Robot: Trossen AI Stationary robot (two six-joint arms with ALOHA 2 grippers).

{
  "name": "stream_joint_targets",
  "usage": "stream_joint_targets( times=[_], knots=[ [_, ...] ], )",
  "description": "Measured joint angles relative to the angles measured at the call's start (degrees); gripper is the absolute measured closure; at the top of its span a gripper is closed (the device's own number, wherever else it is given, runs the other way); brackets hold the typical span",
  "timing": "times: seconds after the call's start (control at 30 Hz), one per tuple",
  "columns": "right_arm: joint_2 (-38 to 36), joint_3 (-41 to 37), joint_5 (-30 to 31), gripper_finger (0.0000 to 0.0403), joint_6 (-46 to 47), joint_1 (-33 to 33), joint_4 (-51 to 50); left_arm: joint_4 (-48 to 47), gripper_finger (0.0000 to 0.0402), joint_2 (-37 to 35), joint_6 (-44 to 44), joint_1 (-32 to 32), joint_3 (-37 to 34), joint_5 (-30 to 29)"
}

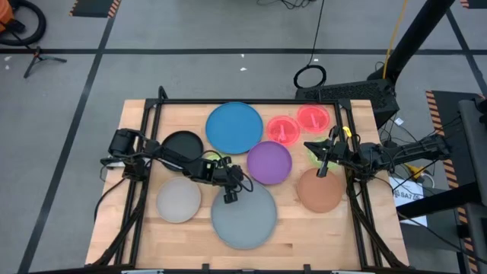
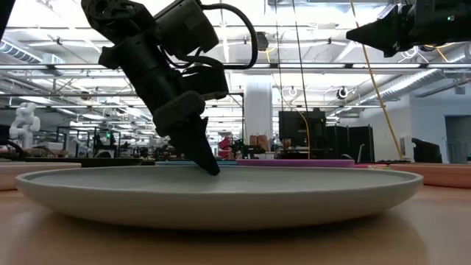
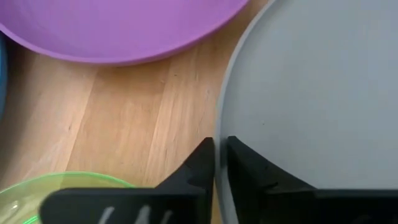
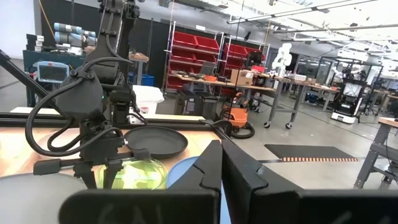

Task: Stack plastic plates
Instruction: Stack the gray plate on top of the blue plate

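Note:
My left gripper (image 1: 230,195) (image 3: 220,163) is down at the far rim of the large grey plate (image 1: 245,219) (image 2: 221,193), shut on it. The plate lies flat on the table, near the front edge. The purple plate (image 1: 269,162) (image 3: 124,25) lies just beyond it, and a green plate (image 3: 37,193) (image 4: 140,174) lies under the left arm. My right gripper (image 1: 312,148) (image 2: 352,33) is shut, holds nothing, and hovers high and level over the table's right part, between the purple and the brown plate (image 1: 319,190). My left gripper pinches the grey plate's far rim (image 3: 219,134) between its two fingers, one finger (image 3: 200,167) outside the edge and one (image 3: 244,167) over the plate's inner face. The fingers slant down from the table's left and far side. The plate rests flat on the table.
On the table's far part lie the blue plate (image 1: 234,127), the black plate (image 1: 183,143) (image 4: 155,142) and two pink-red plates (image 1: 283,129) (image 1: 313,118). The pale grey plate (image 1: 179,199) lies left of the large grey one. Another bit of green (image 1: 316,157) shows under the right gripper.

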Motion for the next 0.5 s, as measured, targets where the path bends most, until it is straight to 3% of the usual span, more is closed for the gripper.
stream_joint_targets(
  times=[0.27, 0.5],
  knots=[
    [0.0, 0.0, 0.0, 0.0403, -0.1, 0.0, 0.0, -0.6, 0.0392, -0.3, 0.1, -0.1, 0.0, 0.0],
    [0.0, 0.0, 0.0, 0.0403, -0.1, 0.0, 0.0, -7.1, 0.0394, -5.6, 0.9, -1.2, -0.3, 0.3]
  ],
)
